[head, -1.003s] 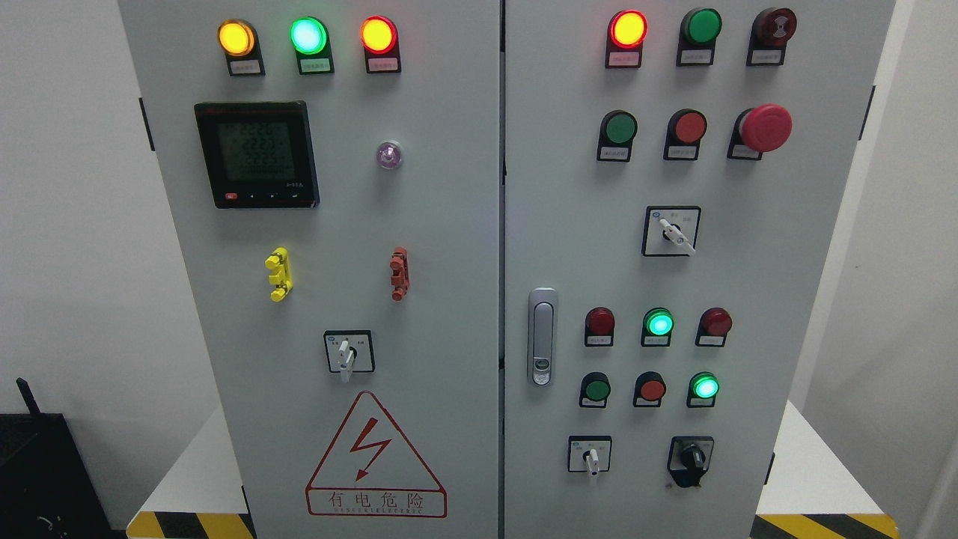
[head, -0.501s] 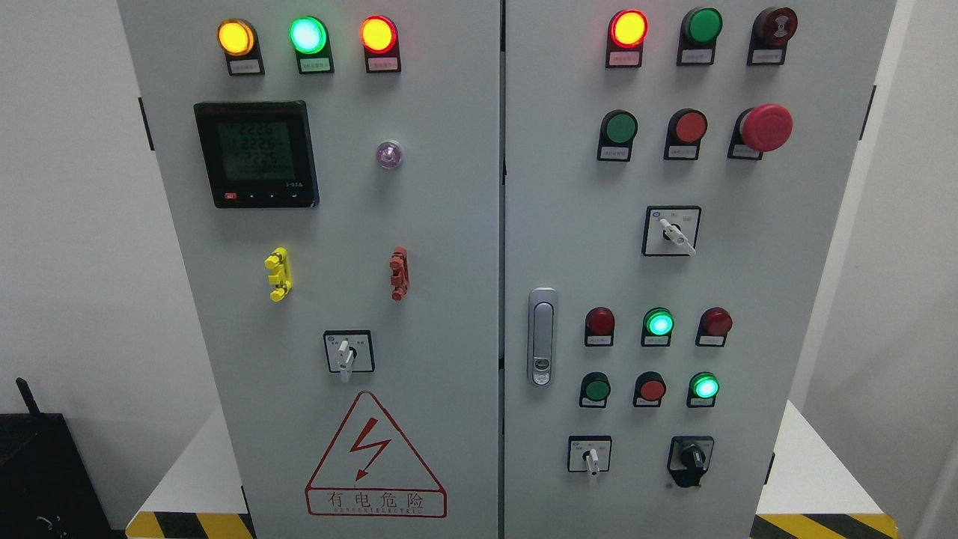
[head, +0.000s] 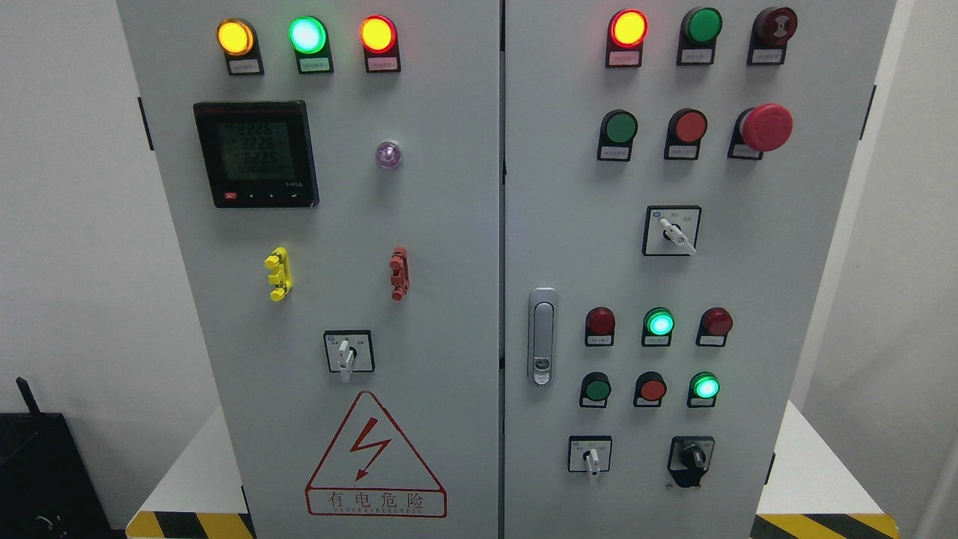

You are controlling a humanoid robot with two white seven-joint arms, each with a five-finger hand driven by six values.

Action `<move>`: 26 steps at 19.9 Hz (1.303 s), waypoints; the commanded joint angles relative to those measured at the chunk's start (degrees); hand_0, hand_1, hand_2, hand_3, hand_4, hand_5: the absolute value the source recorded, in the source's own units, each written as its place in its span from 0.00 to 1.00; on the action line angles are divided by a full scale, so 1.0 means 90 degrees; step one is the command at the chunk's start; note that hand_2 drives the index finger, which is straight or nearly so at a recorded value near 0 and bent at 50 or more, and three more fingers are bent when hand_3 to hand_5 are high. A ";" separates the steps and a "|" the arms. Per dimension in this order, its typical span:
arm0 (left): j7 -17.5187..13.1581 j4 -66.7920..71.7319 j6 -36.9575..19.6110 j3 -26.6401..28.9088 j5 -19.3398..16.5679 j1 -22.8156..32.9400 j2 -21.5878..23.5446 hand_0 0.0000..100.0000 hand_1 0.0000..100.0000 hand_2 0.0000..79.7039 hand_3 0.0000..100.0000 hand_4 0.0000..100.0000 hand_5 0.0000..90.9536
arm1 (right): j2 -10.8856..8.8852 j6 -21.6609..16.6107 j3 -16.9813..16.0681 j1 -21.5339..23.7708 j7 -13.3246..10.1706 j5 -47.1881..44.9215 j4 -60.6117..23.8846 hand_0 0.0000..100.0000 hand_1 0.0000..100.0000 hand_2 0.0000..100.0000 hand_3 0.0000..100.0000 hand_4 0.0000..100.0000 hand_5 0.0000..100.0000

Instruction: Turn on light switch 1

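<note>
A grey two-door electrical cabinet [head: 449,224] fills the head view. The left door carries three lit lamps, yellow [head: 235,37], green [head: 307,34] and orange-red [head: 378,34], a black meter [head: 256,154], and a rotary switch [head: 348,352] with its white lever pointing down. The right door carries a lit red lamp [head: 628,28], unlit green and red buttons, a red mushroom stop button [head: 765,127], rotary switches [head: 671,230] [head: 590,454], a black knob switch [head: 690,457] and two lit green lamps [head: 658,323] [head: 704,386]. I cannot tell which control is light switch 1. Neither hand is in view.
A yellow clip [head: 278,274] and a red clip [head: 399,274] stick out of the left door. A door handle [head: 542,337] sits on the right door's left edge. The cabinet stands on a white base [head: 808,464] with yellow-black hazard stripes. A black object [head: 41,479] stands at the lower left.
</note>
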 commanded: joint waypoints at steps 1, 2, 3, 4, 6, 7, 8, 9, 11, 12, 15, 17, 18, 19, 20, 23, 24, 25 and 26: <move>0.0356 -0.1628 0.0404 -0.0363 -0.0127 -0.0944 -0.0085 0.09 0.62 0.56 0.60 0.69 0.59 | 0.0000 0.0005 0.0000 0.0000 -0.0006 -0.0001 0.0000 0.30 0.00 0.00 0.00 0.00 0.00; 0.0425 -0.1638 0.0550 -0.0450 -0.0136 -0.1110 -0.0095 0.07 0.63 0.60 0.60 0.69 0.60 | 0.0000 0.0005 0.0000 0.0000 -0.0006 -0.0001 0.0000 0.30 0.00 0.00 0.00 0.00 0.00; 0.0465 -0.1638 0.0658 -0.0500 -0.0137 -0.1238 -0.0104 0.07 0.64 0.61 0.61 0.69 0.60 | 0.0000 0.0005 0.0000 0.0000 -0.0006 -0.0001 0.0000 0.30 0.00 0.00 0.00 0.00 0.00; 0.0494 -0.1638 0.0707 -0.0549 -0.0146 -0.1326 -0.0114 0.06 0.64 0.61 0.63 0.69 0.61 | 0.0000 0.0005 0.0000 0.0000 -0.0006 -0.0001 0.0000 0.30 0.00 0.00 0.00 0.00 0.00; 0.0592 -0.1638 0.0863 -0.0695 -0.0166 -0.1521 -0.0144 0.05 0.65 0.61 0.63 0.70 0.62 | 0.0000 0.0005 0.0000 0.0000 -0.0006 -0.0001 0.0000 0.30 0.00 0.00 0.00 0.00 0.00; 0.0679 -0.1638 0.0961 -0.0773 -0.0166 -0.1599 -0.0153 0.04 0.65 0.61 0.64 0.70 0.62 | 0.0000 0.0005 0.0000 0.0000 0.0003 -0.0001 0.0000 0.30 0.00 0.00 0.00 0.00 0.00; 0.0825 -0.1638 0.1087 -0.0870 -0.0166 -0.1716 -0.0163 0.04 0.66 0.61 0.64 0.70 0.62 | 0.0000 0.0005 0.0000 0.0000 -0.0006 0.0008 0.0000 0.30 0.00 0.00 0.00 0.00 0.00; 0.0971 -0.1638 0.1195 -0.0958 -0.0166 -0.1795 -0.0211 0.04 0.66 0.61 0.64 0.70 0.62 | 0.0000 0.0005 0.0000 0.0000 -0.0006 -0.0001 0.0000 0.30 0.00 0.00 0.00 0.00 0.00; 0.1313 -0.1628 0.1536 -0.1105 -0.0166 -0.1970 -0.0251 0.03 0.67 0.62 0.63 0.69 0.62 | 0.0000 0.0005 0.0000 0.0000 0.0003 -0.0001 0.0000 0.30 0.00 0.00 0.00 0.00 0.00; 0.1440 -0.1628 0.1654 -0.1135 -0.0176 -0.2020 -0.0280 0.03 0.67 0.63 0.63 0.69 0.63 | 0.0000 0.0005 0.0000 0.0000 -0.0006 -0.0001 0.0000 0.30 0.00 0.00 0.00 0.00 0.00; 0.1578 -0.1619 0.1928 -0.1145 -0.0176 -0.2069 -0.0339 0.02 0.68 0.64 0.63 0.70 0.63 | 0.0000 0.0005 0.0000 0.0000 -0.0006 -0.0001 0.0000 0.30 0.00 0.00 0.00 0.00 0.00; 0.1607 -0.1609 0.1987 -0.1145 -0.0195 -0.2118 -0.0368 0.02 0.69 0.64 0.63 0.70 0.63 | 0.0000 0.0005 0.0000 0.0000 -0.0006 -0.0001 0.0000 0.30 0.00 0.00 0.00 0.00 0.00; 0.1646 -0.1599 0.2084 -0.1145 -0.0214 -0.2156 -0.0397 0.02 0.69 0.64 0.62 0.70 0.63 | 0.0000 0.0005 0.0000 0.0000 -0.0006 -0.0001 0.0000 0.30 0.00 0.00 0.00 0.00 0.00; 0.1666 -0.1599 0.2220 -0.1135 -0.0244 -0.2215 -0.0436 0.02 0.69 0.64 0.62 0.70 0.63 | 0.0000 0.0005 0.0000 0.0000 -0.0006 -0.0001 0.0000 0.30 0.00 0.00 0.00 0.00 0.00; 0.1666 -0.1570 0.2309 -0.1096 -0.0283 -0.2244 -0.0495 0.02 0.69 0.64 0.62 0.70 0.63 | 0.0000 0.0005 0.0000 0.0000 -0.0006 -0.0001 0.0000 0.30 0.00 0.00 0.00 0.00 0.00; 0.1666 -0.1511 0.2349 -0.1028 -0.0312 -0.2254 -0.0534 0.01 0.71 0.63 0.61 0.68 0.61 | 0.0000 0.0005 0.0000 0.0000 0.0003 -0.0001 0.0000 0.30 0.00 0.00 0.00 0.00 0.00; 0.1676 -0.1511 0.2358 -0.1018 -0.0322 -0.2254 -0.0534 0.02 0.71 0.63 0.61 0.68 0.60 | 0.0000 0.0005 0.0000 0.0000 -0.0006 -0.0001 0.0000 0.30 0.00 0.00 0.00 0.00 0.00; 0.1676 -0.1511 0.2368 -0.0998 -0.0361 -0.2254 -0.0544 0.02 0.71 0.63 0.61 0.67 0.60 | 0.0000 0.0005 0.0000 0.0000 -0.0006 -0.0001 0.0000 0.30 0.00 0.00 0.00 0.00 0.00; 0.1705 -0.1502 0.2368 -0.0950 -0.0419 -0.2264 -0.0602 0.02 0.72 0.63 0.61 0.67 0.60 | 0.0000 0.0005 0.0000 0.0000 -0.0006 0.0008 0.0000 0.30 0.00 0.00 0.00 0.00 0.00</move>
